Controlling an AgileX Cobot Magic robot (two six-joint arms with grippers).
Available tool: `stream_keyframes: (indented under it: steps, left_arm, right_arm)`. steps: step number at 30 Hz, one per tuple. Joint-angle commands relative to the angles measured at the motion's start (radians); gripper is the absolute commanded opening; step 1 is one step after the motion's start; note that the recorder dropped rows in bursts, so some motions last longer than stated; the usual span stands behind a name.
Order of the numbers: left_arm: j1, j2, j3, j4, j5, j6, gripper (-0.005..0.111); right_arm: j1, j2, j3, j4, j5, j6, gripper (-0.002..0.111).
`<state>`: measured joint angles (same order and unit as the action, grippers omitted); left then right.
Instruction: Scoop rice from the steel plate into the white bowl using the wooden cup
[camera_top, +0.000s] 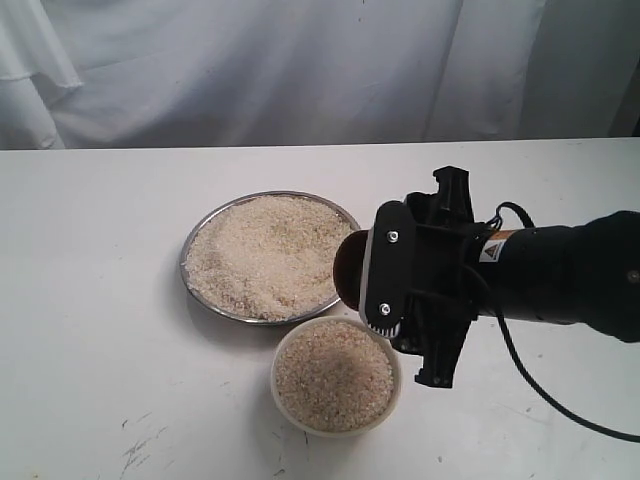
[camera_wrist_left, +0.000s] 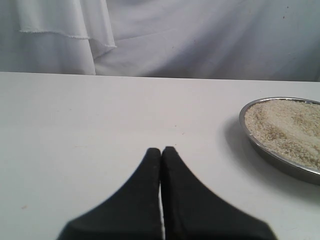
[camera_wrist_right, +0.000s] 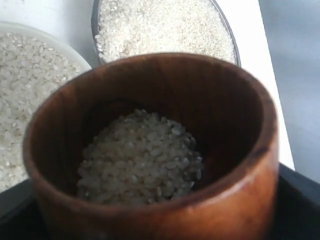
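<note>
My right gripper (camera_top: 372, 272) is shut on the wooden cup (camera_top: 348, 272), holding it above the gap between the steel plate (camera_top: 184, 264) and the white bowl (camera_top: 275, 380). The cup (camera_wrist_right: 235, 165) has a small heap of rice (camera_wrist_right: 140, 157) in its dark inside. A broad heap of rice (camera_top: 265, 250) fills the plate, and the bowl holds rice (camera_top: 335, 378) nearly to its rim. My left gripper (camera_wrist_left: 161, 150) is shut and empty over bare table, with the plate's rim (camera_wrist_left: 246, 127) off to one side. The left gripper does not show in the exterior view.
White cloth (camera_top: 300, 70) hangs behind the white table (camera_top: 90, 300). A black cable (camera_top: 540, 390) trails from the right arm across the table's right side. Faint dark scuffs (camera_top: 140, 450) mark the near left of the table.
</note>
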<state>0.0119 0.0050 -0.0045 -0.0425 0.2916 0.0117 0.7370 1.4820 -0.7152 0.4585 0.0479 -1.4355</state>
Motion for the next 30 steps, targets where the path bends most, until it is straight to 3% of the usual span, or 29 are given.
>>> stream_keyframes:
  steps: [1, 30]
  left_arm:
    - [-0.002, -0.005, 0.005, -0.001, -0.006, -0.003, 0.0]
    - [-0.002, -0.005, 0.005, -0.001, -0.006, -0.003, 0.0]
  right_arm:
    - [0.013, -0.005, 0.005, -0.053, -0.016, -0.009, 0.0]
    - [0.038, -0.001, -0.013, -0.305, -0.035, -0.056, 0.0]
